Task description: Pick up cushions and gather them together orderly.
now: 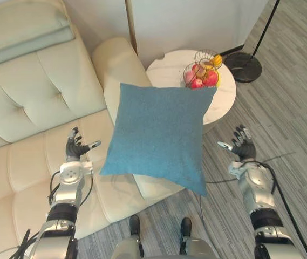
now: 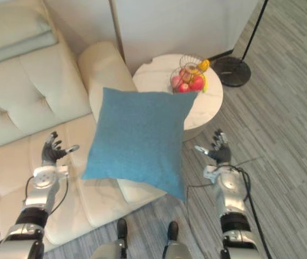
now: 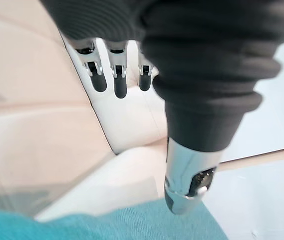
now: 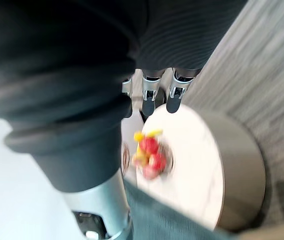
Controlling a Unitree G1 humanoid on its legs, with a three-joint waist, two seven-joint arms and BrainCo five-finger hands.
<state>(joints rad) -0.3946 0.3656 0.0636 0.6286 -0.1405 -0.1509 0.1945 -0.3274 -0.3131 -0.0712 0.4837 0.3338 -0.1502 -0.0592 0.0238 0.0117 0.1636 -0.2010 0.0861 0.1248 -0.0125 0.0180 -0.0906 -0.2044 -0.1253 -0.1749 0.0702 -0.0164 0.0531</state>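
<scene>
**Blue cushion between two open hands, at the sofa's front corner**

1. Task object. The blue cushion [image 1: 156, 135] faces my head camera almost flat-on, tipped so that one corner points down toward the floor. It overlaps the front corner of the cream sofa [image 1: 29, 102] and the near rim of the round table [image 1: 226, 100]. I cannot tell what supports it. No finger touches it, and its lower edge crosses the seat without visibly resting there.

2. Left hand. The left hand [image 1: 76, 147] is over the seat, just beside the cushion's left edge and apart from it. Its fingers are straight and spread, with the thumb out toward the fabric. The left wrist view confirms this and shows blue cloth just past the thumb.

3. Right hand. The right hand [image 1: 243, 147] is over the floor, near the cushion's right edge with a clear gap. Its fingers are likewise spread and hold nothing.

4. Reason for the posture. I judge this to be a two-handed stance. The cushion is wide and soft, so one hand on each side suits it better than a pinch.

5. Surroundings. The sofa's armrest [image 1: 118, 62] lies behind the cushion. The wire fruit basket [image 1: 203, 70] stands just beyond its upper right corner, so a sweep that way could knock it.
</scene>
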